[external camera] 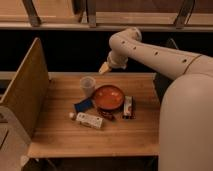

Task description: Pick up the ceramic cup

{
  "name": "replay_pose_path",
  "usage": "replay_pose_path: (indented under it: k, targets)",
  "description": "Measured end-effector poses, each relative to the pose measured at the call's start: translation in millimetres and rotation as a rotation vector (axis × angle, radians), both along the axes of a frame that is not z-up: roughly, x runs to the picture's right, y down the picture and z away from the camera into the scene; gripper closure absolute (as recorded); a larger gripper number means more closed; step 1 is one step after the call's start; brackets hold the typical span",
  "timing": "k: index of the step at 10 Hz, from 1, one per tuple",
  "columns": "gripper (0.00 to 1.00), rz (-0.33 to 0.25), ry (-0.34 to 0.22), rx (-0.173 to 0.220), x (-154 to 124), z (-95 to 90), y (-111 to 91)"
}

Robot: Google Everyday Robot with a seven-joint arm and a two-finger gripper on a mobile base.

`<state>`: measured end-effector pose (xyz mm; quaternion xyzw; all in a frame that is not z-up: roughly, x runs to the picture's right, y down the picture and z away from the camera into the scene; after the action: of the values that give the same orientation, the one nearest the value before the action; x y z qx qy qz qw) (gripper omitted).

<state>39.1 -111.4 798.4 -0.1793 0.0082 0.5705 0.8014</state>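
Gripper (104,68) hovers over the far edge of the table (65,137), up and right of the ceramic cup (88,85); whether it is spread or closed, cannot tell. Cup stands upright just beside the orange bowl (108,97) (little clearance on that side, so a top-down approach probably suits).

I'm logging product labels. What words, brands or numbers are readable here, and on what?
Nothing can be read.
Print on the white container: too blurred.
Print on the snack packet: too blurred.
The blue packet: nothing legible.
The ceramic cup, and the claw hovering up-right of it: no markings visible.
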Motion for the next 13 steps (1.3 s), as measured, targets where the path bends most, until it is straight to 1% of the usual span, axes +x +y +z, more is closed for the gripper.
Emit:
replay_pose_path:
  k: [1,3,5,7,8,9,11,13]
  targets:
    - [0.20,0.000,-0.011,0.007,-1,1.1,-4]
    - [0.20,0.001,-0.011,0.007,-1,0.7,-4]
    - [0.20,-0.012,-0.012,-0.005,-4,4.7,0]
    - [0.20,-0.036,-0.047,-0.036,-22,20.0,14]
    - [0.20,-0.035,-0.063,-0.060,-26,30.6,23]
    - [0.20,-0.030,-0.074,-0.074,-28,37.4,27]
    - [0.20,-0.017,-0.099,-0.099,-34,54.0,33]
    - [0.20,-0.024,-0.118,-0.126,-44,73.2,37]
